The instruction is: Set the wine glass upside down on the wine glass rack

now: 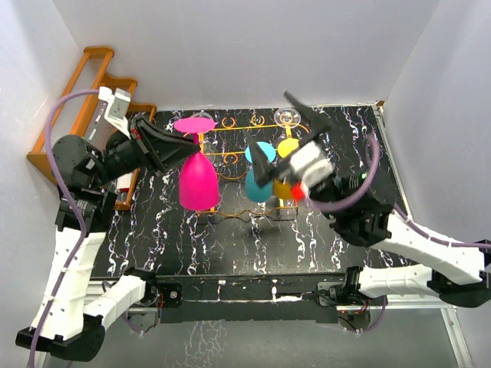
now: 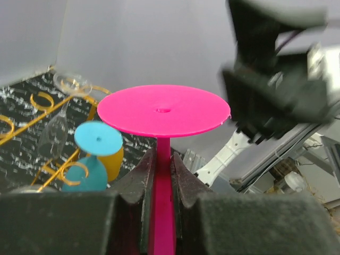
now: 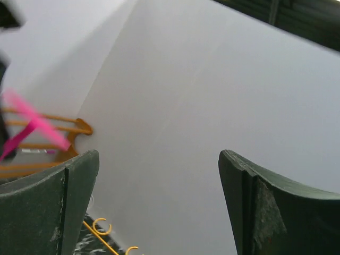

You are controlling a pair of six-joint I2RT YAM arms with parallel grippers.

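Closest to the lens, the left gripper (image 2: pixel 163 162) pinches its dark fingers (image 2: pixel 139 183) narrowly on the stem of the pink wine glass (image 1: pixel 198 180), just under the round foot, which faces up while the bowl hangs down. Across the black marbled table (image 1: pixel 230 253), the largest surface in view, the wine glass rack (image 1: pixel 229 122) runs as a thin orange wire frame along the back. The pink glass is high above its left end, with the bowl overlapping the wires there as seen from above; the rim touches neither the table nor a wire. The right gripper (image 3: pixel 159 175) stands wide with nothing between its jaws, raised over the right half of the rack and facing the white back wall (image 3: pixel 202 95). Left of the rack, a stepped wooden shelf (image 1: pixel 98 54) stands against the side wall and plays no part. At the rack are a teal glass (image 1: pixel 259 180), a yellow glass (image 1: pixel 288 146) and two clear glasses (image 1: pixel 288 116), each foot-up. The step in hand looks like the carrying: the glass is inverted but still high above the rack, and not yet let go. The next move, as I judge it, calls for lowering it until it sits steadily in its place. The fingers should then part gently and draw away from the stem without catching the foot or the teal neighbour.
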